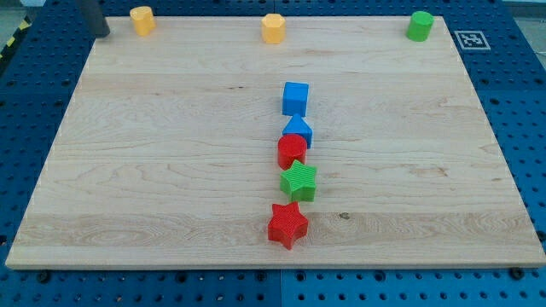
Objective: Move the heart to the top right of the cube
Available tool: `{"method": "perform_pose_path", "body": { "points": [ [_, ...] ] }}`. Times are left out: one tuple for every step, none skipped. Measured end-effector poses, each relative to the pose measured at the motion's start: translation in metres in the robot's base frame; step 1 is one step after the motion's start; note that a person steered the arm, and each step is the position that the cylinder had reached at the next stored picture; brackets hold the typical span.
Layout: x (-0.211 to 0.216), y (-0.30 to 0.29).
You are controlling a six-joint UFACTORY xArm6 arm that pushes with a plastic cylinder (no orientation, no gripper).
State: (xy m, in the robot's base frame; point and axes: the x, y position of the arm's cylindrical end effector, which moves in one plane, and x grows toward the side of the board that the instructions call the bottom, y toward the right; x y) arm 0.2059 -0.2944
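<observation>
The blue cube sits just right of the board's centre, at the head of a column of blocks. A yellow hexagonal block stands at the top edge, above and slightly left of the cube. A second yellow block, the heart, stands at the top left. My tip is at the board's top left corner, just left of that second yellow block and far from the cube.
Below the cube, in a column running down the view, are a blue wedge-like block, a red block, a green star and a red star. A green cylinder stands at the top right corner of the wooden board.
</observation>
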Motion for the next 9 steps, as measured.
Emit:
{"method": "perform_pose_path", "body": {
  "points": [
    [-0.015, 0.007],
    [-0.014, 0.027],
    [-0.014, 0.070],
    [-0.012, 0.076],
    [-0.004, 0.083],
    [0.010, 0.102],
    [0.035, 0.128],
    [0.068, 0.152],
    [0.089, 0.180]
  ]
}}
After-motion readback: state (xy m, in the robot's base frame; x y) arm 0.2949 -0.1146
